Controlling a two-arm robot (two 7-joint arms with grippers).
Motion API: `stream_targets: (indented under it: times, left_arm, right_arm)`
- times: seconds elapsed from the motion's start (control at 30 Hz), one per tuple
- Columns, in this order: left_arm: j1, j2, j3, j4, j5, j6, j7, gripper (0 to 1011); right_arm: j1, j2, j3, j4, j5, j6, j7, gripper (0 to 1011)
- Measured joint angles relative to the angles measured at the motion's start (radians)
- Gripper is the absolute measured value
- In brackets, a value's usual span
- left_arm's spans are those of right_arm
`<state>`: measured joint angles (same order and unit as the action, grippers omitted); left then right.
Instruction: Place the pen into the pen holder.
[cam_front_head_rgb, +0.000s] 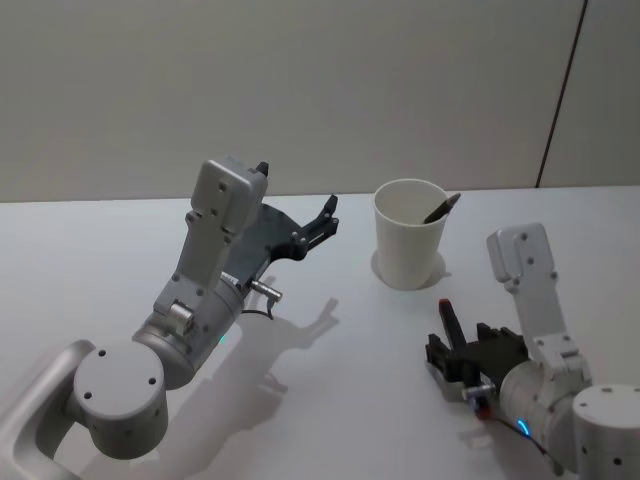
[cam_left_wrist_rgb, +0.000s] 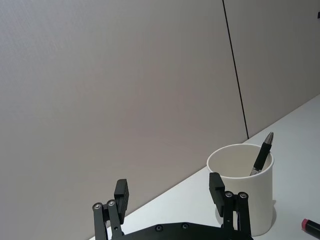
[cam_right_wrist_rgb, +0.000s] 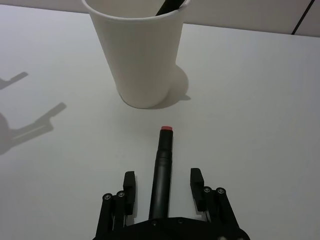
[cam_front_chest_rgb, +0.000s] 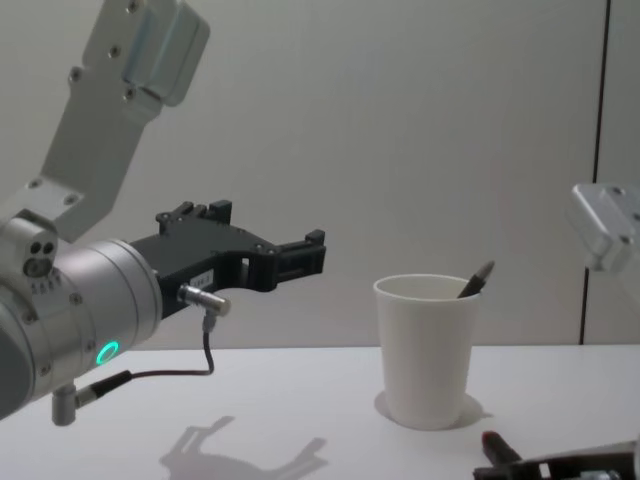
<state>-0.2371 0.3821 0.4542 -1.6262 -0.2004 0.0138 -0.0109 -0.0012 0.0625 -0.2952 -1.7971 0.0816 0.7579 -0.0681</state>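
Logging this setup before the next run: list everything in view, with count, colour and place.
pen holder: one, white paper cup, upright on the table.
pen in the holder: one, dark, leaning on the rim, its top end above the rim.
pen on the table: one, black with a red end, lying flat near the cup, red end toward it.
table: one, white.
wall: grey, behind the table.
left gripper: one, black, open, raised in the air to the left of the cup.
right gripper: one, black, open, low at the table, a finger on either side of the lying pen.
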Motion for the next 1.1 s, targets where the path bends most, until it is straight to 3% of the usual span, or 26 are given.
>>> stream_targets:
  times: [1.1]
  left_arm:
    - [0.000,0.000,0.000,0.000,0.000,0.000,0.000,1001]
  right_arm:
    - [-0.003,-0.008,0.011,-0.001,0.016,0.001,-0.014,458]
